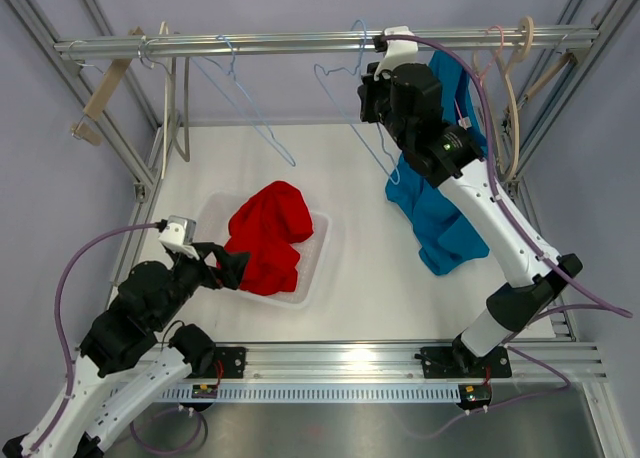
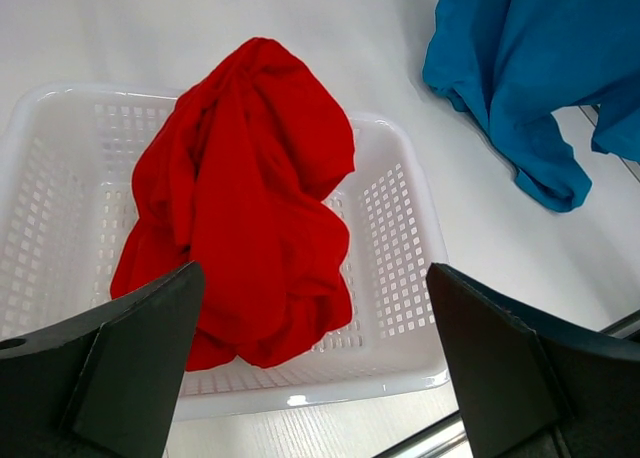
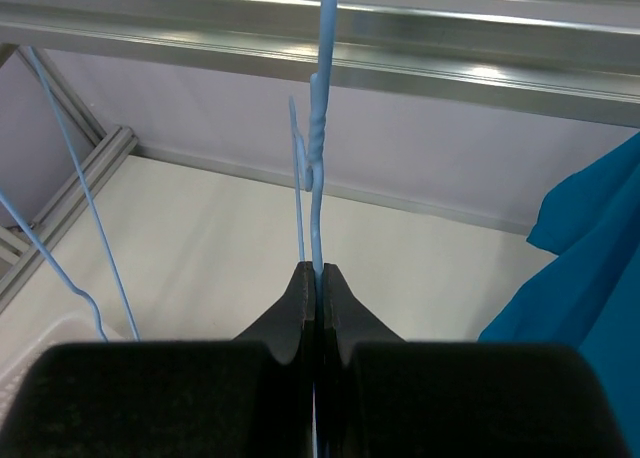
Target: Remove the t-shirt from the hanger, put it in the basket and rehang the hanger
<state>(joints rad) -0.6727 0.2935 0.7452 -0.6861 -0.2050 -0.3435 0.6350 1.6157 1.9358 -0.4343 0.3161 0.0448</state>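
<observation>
A blue t-shirt (image 1: 440, 213) hangs down at the back right, its lower end on the table and its middle partly hidden behind my right arm. My right gripper (image 1: 368, 78) is up by the rail, shut on the neck of a light blue wire hanger (image 1: 345, 88). In the right wrist view the hanger (image 3: 318, 178) runs straight up out of the shut gripper (image 3: 316, 273), with the blue t-shirt (image 3: 590, 268) at the right edge. My left gripper (image 1: 232, 268) stands open and holds nothing, just in front of a red t-shirt (image 2: 250, 198) heaped in a white basket (image 2: 410, 278).
The metal rail (image 1: 300, 44) spans the back. On it hang a second blue wire hanger (image 1: 250, 98), a white hanger (image 1: 170, 88), a wooden one (image 1: 105, 88) at the left and beige ones (image 1: 515, 88) at the right. The white basket (image 1: 318, 248) sits left of centre.
</observation>
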